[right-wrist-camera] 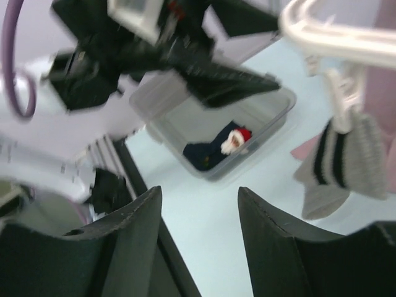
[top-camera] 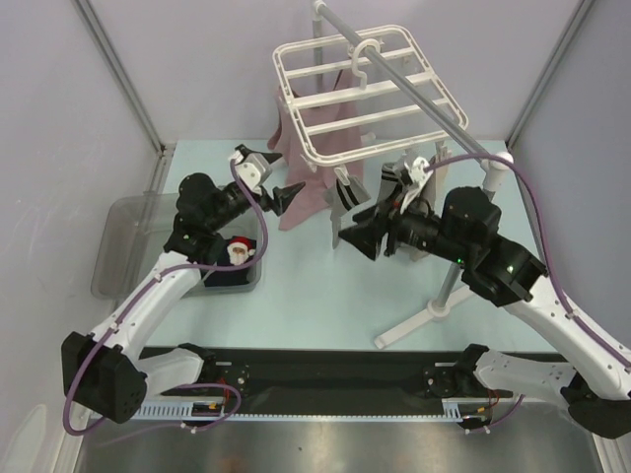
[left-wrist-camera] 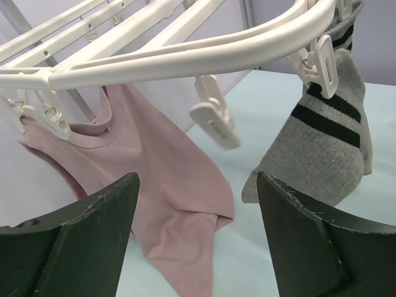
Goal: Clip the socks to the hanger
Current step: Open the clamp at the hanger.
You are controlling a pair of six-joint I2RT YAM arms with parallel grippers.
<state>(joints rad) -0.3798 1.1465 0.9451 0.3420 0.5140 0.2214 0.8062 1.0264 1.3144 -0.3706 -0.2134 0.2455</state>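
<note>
The white hanger (top-camera: 365, 94) hangs from a pole at the back. A grey sock with black stripes (left-wrist-camera: 328, 148) hangs clipped at its near corner, and it also shows in the right wrist view as the striped sock (right-wrist-camera: 346, 167). Another striped sock (top-camera: 399, 182) hangs beside the first one (top-camera: 345, 194). A navy Santa sock (top-camera: 237, 254) lies in a small clear bin (top-camera: 251, 281). My left gripper (top-camera: 286, 194) is open and empty, below a free clip (left-wrist-camera: 216, 117). My right gripper (top-camera: 350, 236) is open with nothing between its fingers, just below the clipped socks.
A mauve-pink cloth (left-wrist-camera: 167, 185) hangs from the hanger's left side, right in front of my left gripper. The grey pole stand (top-camera: 449, 281) and its foot (top-camera: 404, 330) stand under my right arm. The clear bin (top-camera: 123, 246) lies at the far left.
</note>
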